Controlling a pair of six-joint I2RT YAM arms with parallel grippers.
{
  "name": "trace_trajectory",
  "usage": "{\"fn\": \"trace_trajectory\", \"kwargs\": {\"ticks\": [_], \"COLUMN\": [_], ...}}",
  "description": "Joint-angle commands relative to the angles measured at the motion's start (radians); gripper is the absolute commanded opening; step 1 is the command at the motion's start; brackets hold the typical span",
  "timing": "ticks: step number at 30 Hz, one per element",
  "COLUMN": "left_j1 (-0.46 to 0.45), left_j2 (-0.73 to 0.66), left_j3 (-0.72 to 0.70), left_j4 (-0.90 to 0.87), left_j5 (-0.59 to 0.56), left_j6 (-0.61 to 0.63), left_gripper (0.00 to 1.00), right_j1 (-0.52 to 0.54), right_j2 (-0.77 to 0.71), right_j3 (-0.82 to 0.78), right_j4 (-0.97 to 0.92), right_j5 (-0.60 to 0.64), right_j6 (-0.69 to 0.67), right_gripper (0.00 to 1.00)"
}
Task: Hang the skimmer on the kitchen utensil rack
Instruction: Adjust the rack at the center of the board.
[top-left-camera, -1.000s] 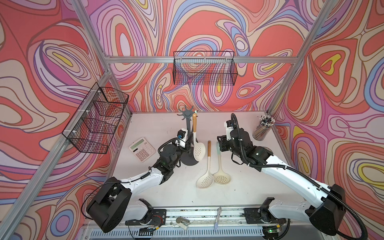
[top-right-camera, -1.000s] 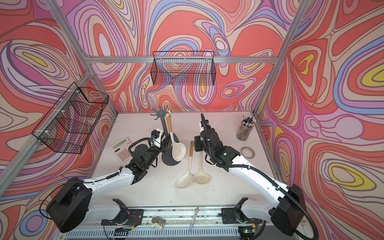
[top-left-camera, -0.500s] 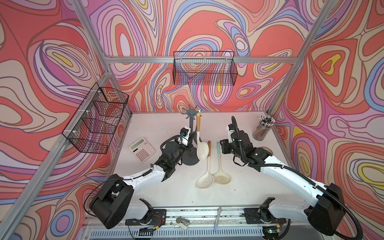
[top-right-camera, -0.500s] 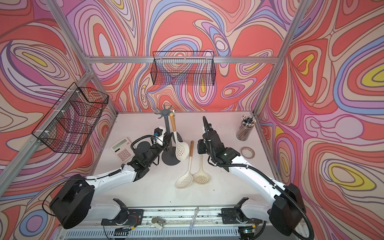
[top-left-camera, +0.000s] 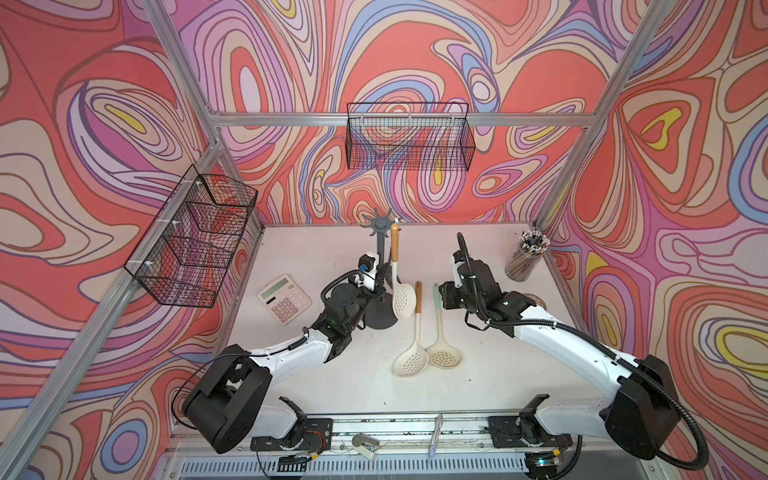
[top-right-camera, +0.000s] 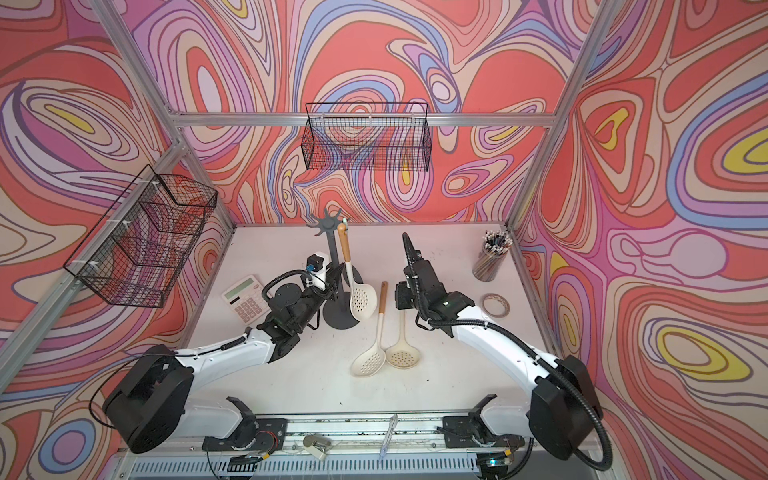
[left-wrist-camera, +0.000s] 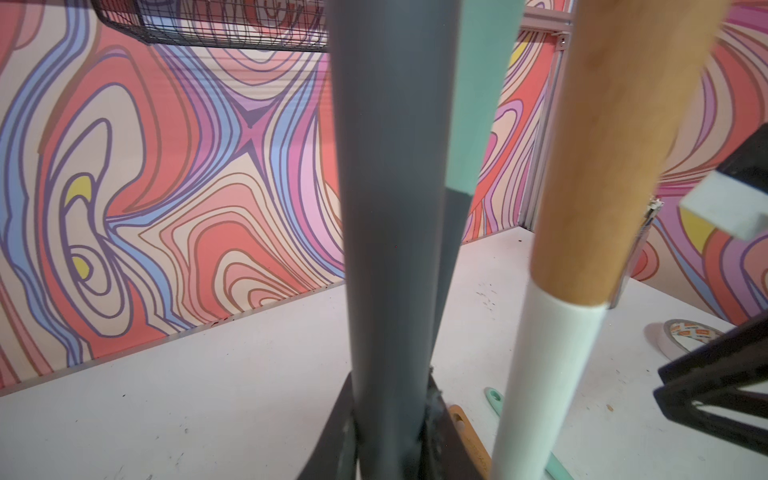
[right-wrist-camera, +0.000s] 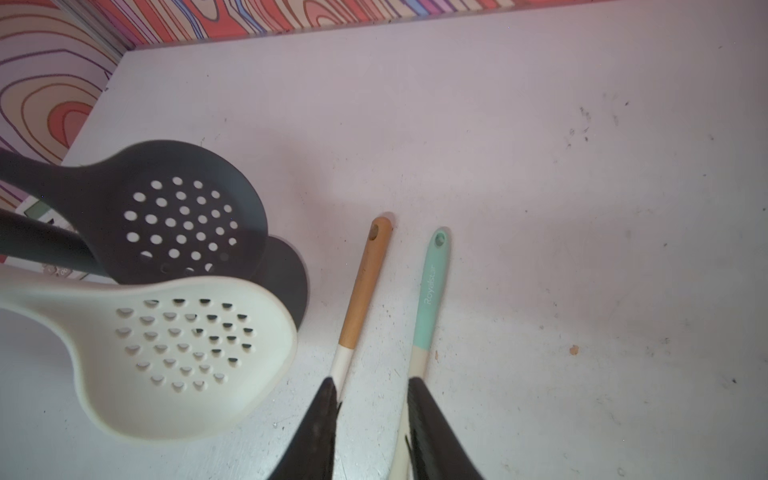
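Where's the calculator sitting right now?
In both top views the calculator lies flat on the left side of the table, between the side wire basket and the left arm, left of the rack.

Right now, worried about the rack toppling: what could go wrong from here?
The left gripper is shut on the rack pole; a sideways pull might tip it and shake the hung skimmer off.
The right gripper, open, hovers over the teal skimmer and its wooden neighbour, lying close; it may snag both.
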Motion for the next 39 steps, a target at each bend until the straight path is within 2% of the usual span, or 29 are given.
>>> {"fn": "trace_trajectory", "kwargs": {"ticks": [1,8,21,28,39], "left_j1": [-0.013,-0.037,-0.125,-0.133,-0.135], "left_j2": [0.017,0.074,0.236,0.255,0.264], "left_j3": [-0.013,-0.005,0.057,0.063,0.076], "left_j4": [0.107,0.206,0.432,0.44,0.441], "left_j5": [-0.116,-0.237,-0.529,-0.54,-0.565], "left_j6": [0.049,0.052,0.152,0.137,0.144], "left_gripper": [0.0,0.0,0.0,0.0,0.0], "right_j1": [-0.021,-0.037,-0.049,-0.049,-0.05], "right_j2": [0.058,0.162,0.35,0.406,0.455], "right_j3": [0.055,0.092,0.061,0.041,0.02], "right_j4": [-0.109,-0.179,-0.165,-0.102,-0.014], "right_j5": [-0.094,-0.166,-0.051,-0.026,-0.08], "right_j6": [0.016,0.014,0.044,0.045,0.063], "right_gripper": [0.32,0.35,0.35,0.32,0.27]}}
